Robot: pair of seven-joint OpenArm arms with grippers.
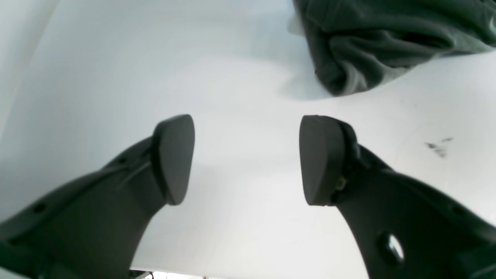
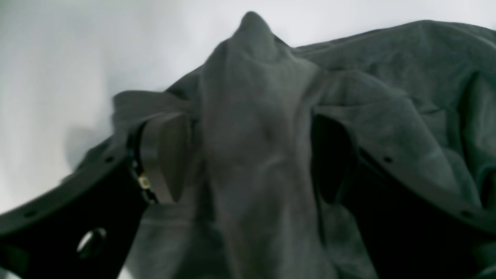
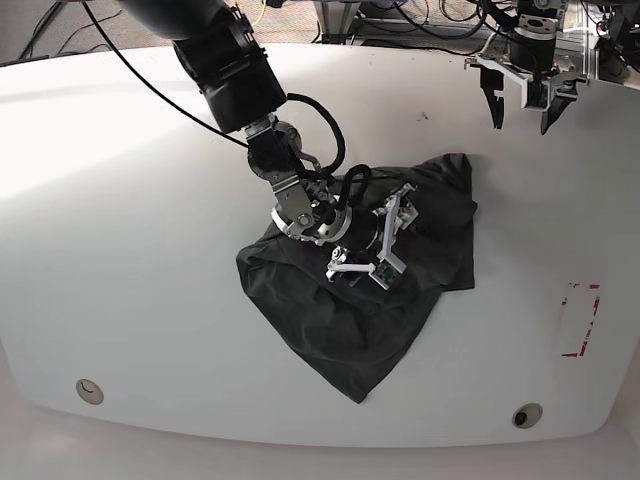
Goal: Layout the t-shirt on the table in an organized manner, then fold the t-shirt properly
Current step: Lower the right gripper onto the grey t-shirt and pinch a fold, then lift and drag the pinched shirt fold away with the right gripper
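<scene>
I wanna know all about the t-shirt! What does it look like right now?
The t-shirt is plain dark grey and looks like soft cloth. It lies crumpled on the white table, with folds and wrinkles, and one corner points toward the table edge with the two round holes. The open right gripper has a raised ridge of it between its fingers. I can't tell whether they touch it.
</scene>
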